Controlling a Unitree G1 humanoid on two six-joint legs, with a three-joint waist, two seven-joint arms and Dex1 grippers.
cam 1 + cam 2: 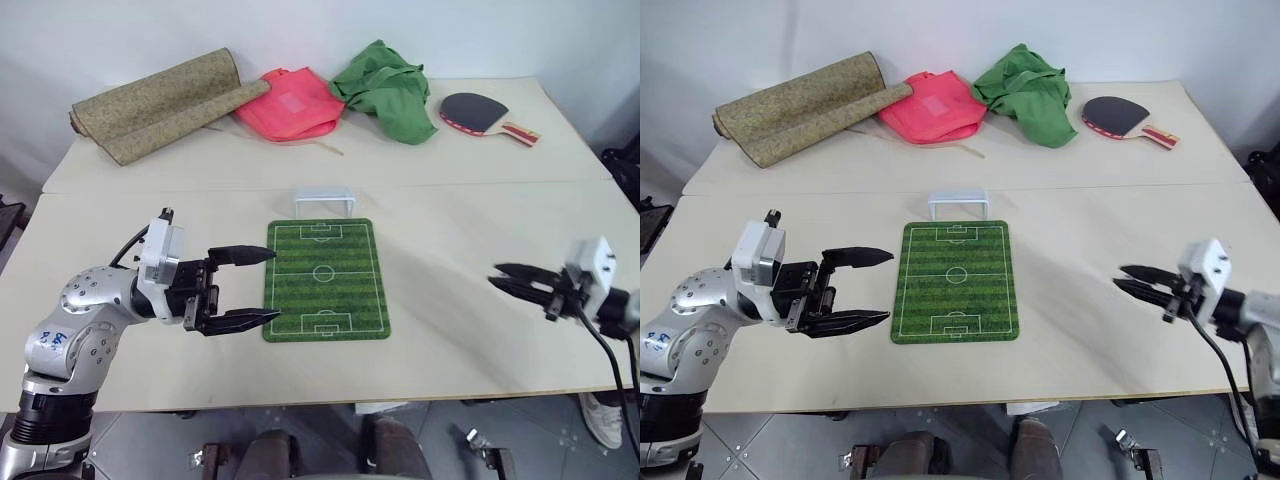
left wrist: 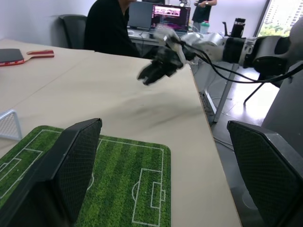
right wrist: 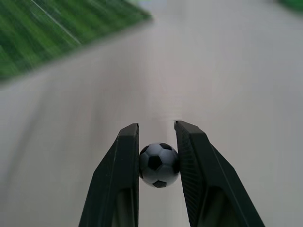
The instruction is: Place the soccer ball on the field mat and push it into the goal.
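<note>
The tiny black-and-white soccer ball point(image 3: 158, 164) is pinched between the two fingers of my right gripper point(image 1: 508, 279), which hovers over the bare table to the right of the field mat. The green field mat point(image 1: 324, 277) with white pitch lines lies flat at the table's centre. Just beyond its far short edge stands the small white goal point(image 1: 323, 200). My left gripper point(image 1: 260, 285) is open at the mat's left edge, one finger just beyond the halfway line and one level with the near penalty box, with nothing between them.
Along the back of the table point(image 1: 450, 220) lie a rolled speckled tan mat point(image 1: 150, 105), a red bag point(image 1: 290, 102), a green cloth point(image 1: 388, 88) and a table tennis paddle point(image 1: 482, 115). In the left wrist view a person point(image 2: 111, 28) sits past the table's right end.
</note>
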